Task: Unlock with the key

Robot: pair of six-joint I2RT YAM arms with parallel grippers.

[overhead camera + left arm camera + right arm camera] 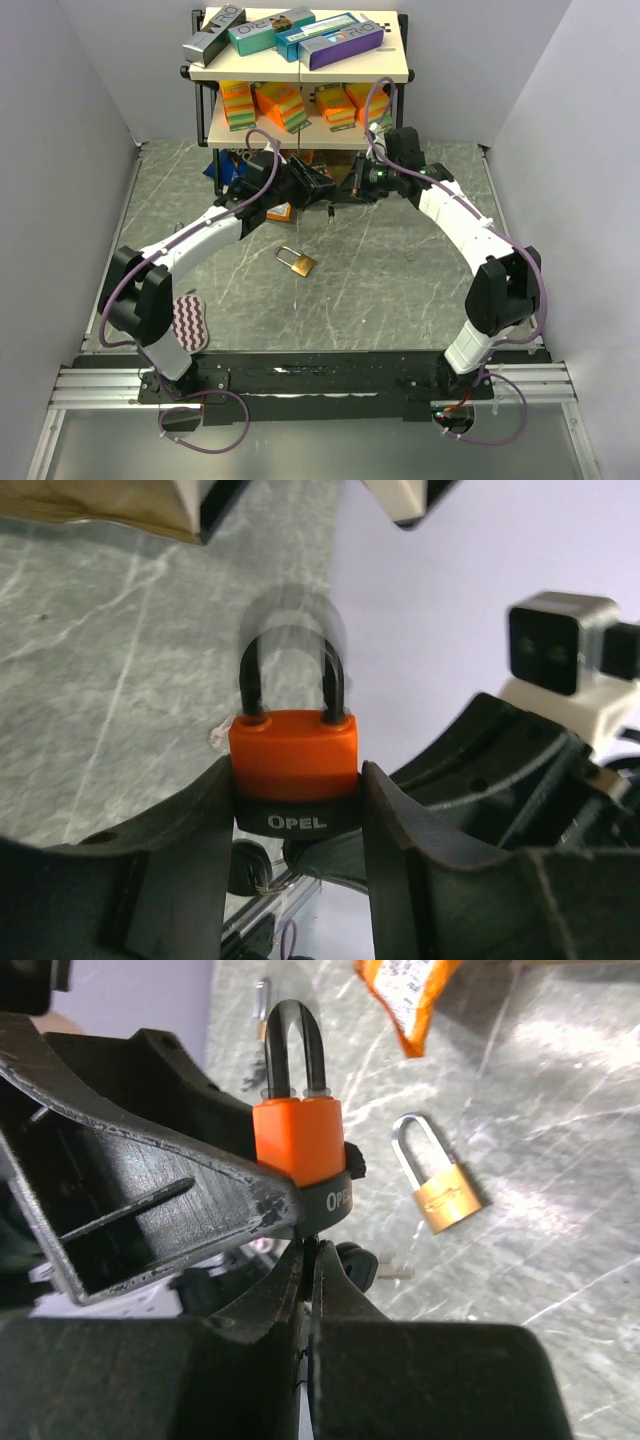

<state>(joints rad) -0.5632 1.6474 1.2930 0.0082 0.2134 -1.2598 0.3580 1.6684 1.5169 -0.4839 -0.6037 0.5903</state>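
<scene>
Left gripper [295, 777] is clamping the orange padlock [293, 742] by the 2 sides of its body, jaws partway apart, leaving the shackle free. Black keys [247, 865] are hanging just under its black base. Right gripper [305, 1260] is pressing its 2 fingers together right at that base; whether a key is sitting between them is hidden. A brass padlock [440, 1195] is lying apart on the table [560, 1110]. The orange lock is looking small, rigid and slick, so holding its body is suiting it; the thin key is wanting a pinch on its head for turning.
</scene>
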